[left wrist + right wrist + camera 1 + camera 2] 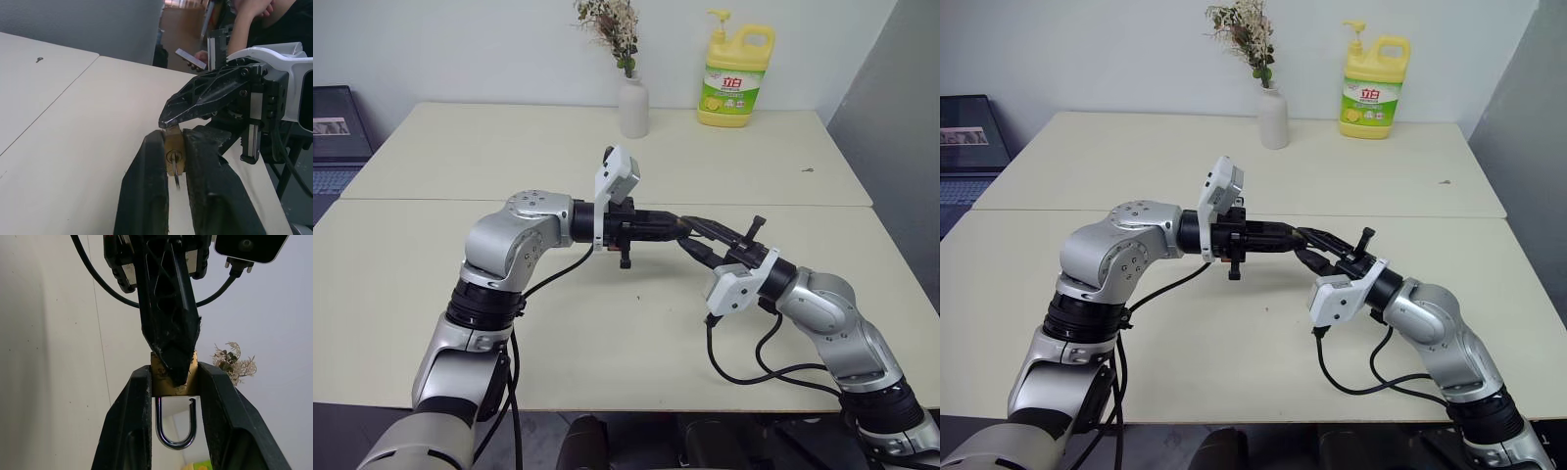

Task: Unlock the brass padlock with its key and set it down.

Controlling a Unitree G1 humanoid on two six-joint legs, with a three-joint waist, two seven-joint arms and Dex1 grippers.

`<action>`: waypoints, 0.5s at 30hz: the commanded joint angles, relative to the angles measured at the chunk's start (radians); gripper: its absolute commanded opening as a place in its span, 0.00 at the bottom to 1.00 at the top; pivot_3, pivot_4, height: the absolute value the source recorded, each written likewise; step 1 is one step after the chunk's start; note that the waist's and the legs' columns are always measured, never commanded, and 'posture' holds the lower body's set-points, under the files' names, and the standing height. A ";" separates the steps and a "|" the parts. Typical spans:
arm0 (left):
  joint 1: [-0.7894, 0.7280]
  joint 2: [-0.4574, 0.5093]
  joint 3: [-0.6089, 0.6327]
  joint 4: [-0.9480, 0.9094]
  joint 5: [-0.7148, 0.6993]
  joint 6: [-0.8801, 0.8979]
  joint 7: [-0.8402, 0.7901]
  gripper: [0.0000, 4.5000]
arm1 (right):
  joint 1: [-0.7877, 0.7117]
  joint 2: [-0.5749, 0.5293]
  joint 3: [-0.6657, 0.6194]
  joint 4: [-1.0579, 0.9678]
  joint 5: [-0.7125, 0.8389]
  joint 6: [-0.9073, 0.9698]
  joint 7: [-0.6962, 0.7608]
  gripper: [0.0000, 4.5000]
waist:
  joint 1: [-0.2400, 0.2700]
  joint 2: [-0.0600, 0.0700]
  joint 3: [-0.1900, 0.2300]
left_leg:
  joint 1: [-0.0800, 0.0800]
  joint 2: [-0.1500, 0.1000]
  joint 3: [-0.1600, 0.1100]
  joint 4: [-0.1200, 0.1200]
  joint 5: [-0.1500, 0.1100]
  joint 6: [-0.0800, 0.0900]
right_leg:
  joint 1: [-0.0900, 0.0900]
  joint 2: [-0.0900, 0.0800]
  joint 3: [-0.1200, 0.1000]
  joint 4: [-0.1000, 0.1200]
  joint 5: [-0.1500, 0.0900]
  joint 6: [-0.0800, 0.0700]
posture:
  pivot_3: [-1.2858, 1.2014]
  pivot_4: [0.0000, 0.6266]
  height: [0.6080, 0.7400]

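Behind both pincers (683,231) clamped on the brass padlock (173,377) stand a vase (633,108) and a detergent bottle (735,83).

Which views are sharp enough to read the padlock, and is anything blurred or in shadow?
Left wrist view: brass padlock and key are crisp, background person soft. Right wrist view: open shackle sharp, left gripper a dark silhouette over the body. Head views: evenly lit, padlock too small.

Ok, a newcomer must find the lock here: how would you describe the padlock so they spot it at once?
Above the near cream table, the left gripper and right gripper meet tip to tip, and pinched between them is the tiny squarish golden-brass padlock. It is the only brass thing there, with a thin silvery U-shaped shackle open at one end.
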 commanded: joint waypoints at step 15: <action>-0.007 0.016 0.004 -0.017 -0.002 -0.026 -0.019 0.04 | -0.014 -0.035 -0.033 -0.024 0.016 0.028 0.032 0.61 | 0.000 0.000 0.000 | 0.000 0.000 0.000 0.000 0.000 0.000 | 0.000 0.000 0.000 0.000 0.000 0.000 | 0.52 0.24 1.00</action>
